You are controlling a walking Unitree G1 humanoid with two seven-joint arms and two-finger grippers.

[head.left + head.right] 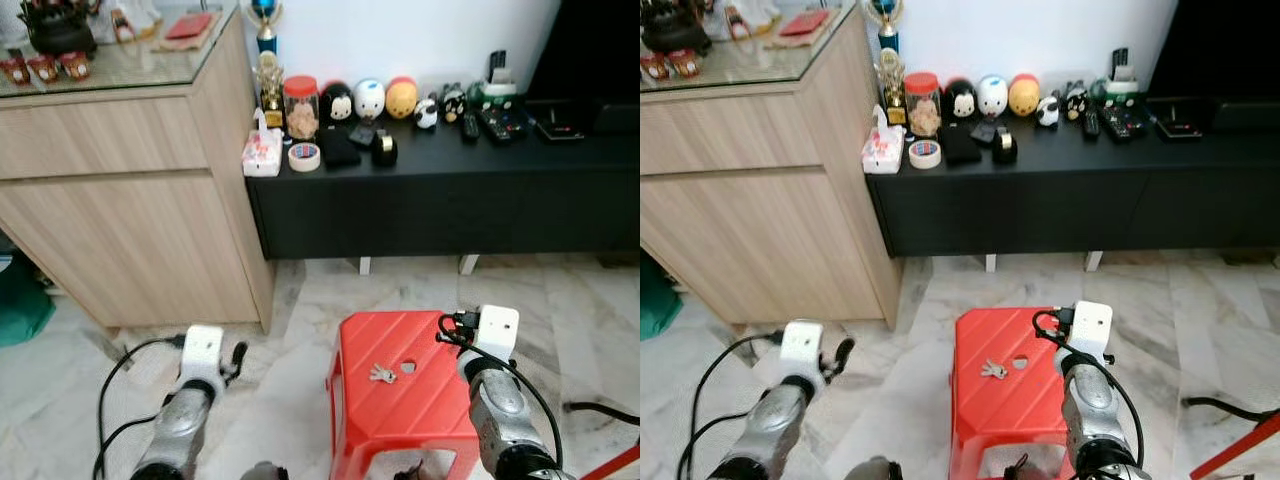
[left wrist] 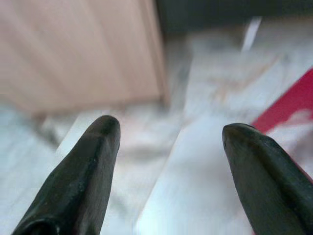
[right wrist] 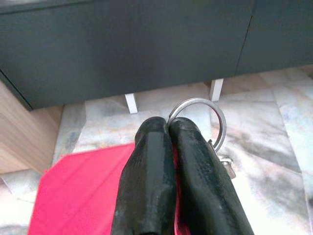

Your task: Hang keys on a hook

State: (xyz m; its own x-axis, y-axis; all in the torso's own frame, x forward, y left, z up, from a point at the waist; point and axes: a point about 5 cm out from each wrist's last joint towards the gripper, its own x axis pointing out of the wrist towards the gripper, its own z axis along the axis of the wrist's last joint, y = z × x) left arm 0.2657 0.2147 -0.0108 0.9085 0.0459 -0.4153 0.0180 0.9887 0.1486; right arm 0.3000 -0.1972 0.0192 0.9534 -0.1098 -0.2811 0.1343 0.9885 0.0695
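The right gripper (image 3: 168,128) has its fingers pinched tight on a key ring (image 3: 205,122), the silver loop sticking out past the tips with keys hanging under it, above the far edge of the red stool (image 1: 420,420). So the pickup looks done. Odd detail: another small bunch of keys (image 1: 382,373) lies on the stool top, beside a little hole. The left gripper (image 2: 168,147) hangs low over the marble floor (image 1: 300,300) near the wooden cabinet (image 1: 130,200), fingers spread wide, holding nothing. Ahead, the black bench (image 1: 450,190) carries round toys, a jar and tape. No hook can be made out anywhere, so the hanging itself is left: find the hook, carry the ring over, slip it on.
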